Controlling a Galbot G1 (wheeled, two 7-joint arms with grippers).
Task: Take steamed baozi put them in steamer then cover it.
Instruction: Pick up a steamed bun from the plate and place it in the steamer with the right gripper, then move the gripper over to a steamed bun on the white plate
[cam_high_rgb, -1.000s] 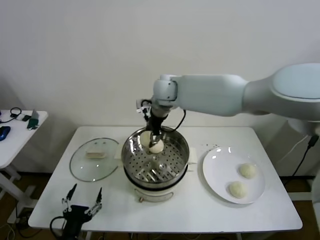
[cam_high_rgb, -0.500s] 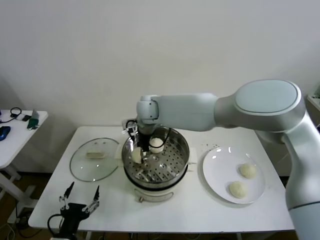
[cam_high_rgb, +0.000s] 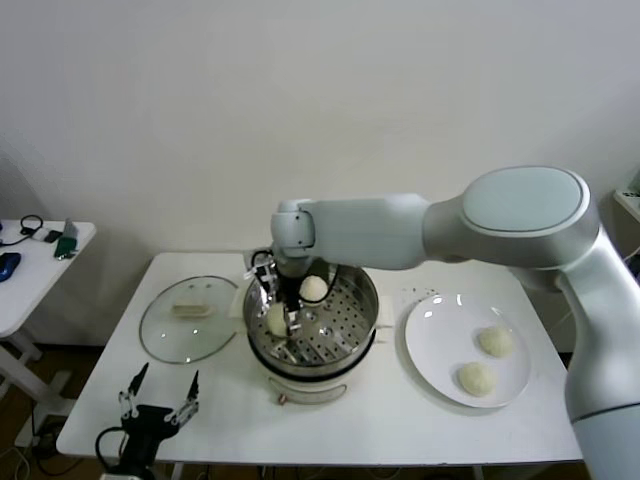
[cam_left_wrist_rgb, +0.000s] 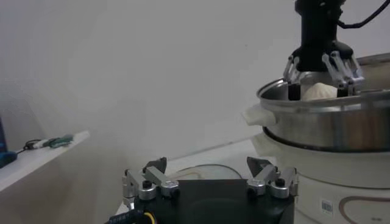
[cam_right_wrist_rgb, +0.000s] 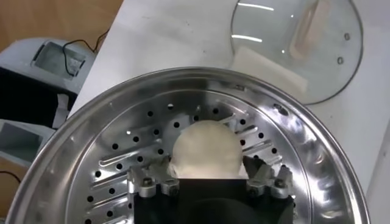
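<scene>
- A white table (cam_high_rgb: 400, 420) seen from above holds the steamer (cam_high_rgb: 345, 345), a shiny steel pot with a perforated tray, standing at the middle.
- The right claw (cam_high_rgb: 281, 307) reaches down into the steamer on its left side. A few seconds ago it held a bun between closed fingers; now its fingers stand spread apart.
- That bun (cam_right_wrist_rgb: 205, 150) now rests on the perforated tray, between the spread fingers, seemingly released. In the right wrist view it sits just in front of the claw (cam_right_wrist_rgb: 210, 180).
- A second bun (cam_high_rgb: 314, 288) lies on the tray toward the back, just beside the first. It has stayed where it was over the last second.
- Two more buns, one (cam_high_rgb: 495, 341) behind the other (cam_high_rgb: 475, 378), wait on a white plate (cam_high_rgb: 435, 335) to the right of the steamer.
- The cover (cam_high_rgb: 165, 335), a clear glass lid with a cream handle, lies flat on the table to the left of the steamer, off the pot.
- The left claw (cam_high_rgb: 160, 393) hovers idle at the table's near left edge, fingers spread wide and holding nothing.
- Judged from this, half the buns are placed. Two buns and the lid remain to be handled.
</scene>
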